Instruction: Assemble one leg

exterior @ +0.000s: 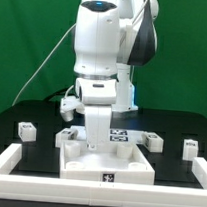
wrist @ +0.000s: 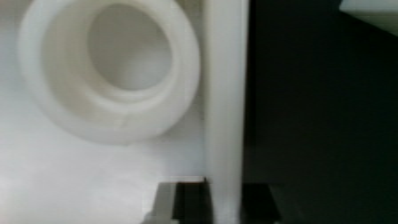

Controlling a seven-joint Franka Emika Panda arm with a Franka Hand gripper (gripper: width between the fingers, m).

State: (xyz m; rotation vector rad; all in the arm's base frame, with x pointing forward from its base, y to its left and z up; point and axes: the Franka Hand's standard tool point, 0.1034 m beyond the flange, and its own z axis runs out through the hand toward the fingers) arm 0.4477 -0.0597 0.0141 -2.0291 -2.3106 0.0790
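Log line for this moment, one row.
arm: low over tabletop | gripper: at tabletop rim, nearly shut | leg, exterior view's left: loose, not held

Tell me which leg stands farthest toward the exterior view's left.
The outer leg of the two on that side of the tabletop. The near-right leg and far-right leg stand on the tabletop's other side.
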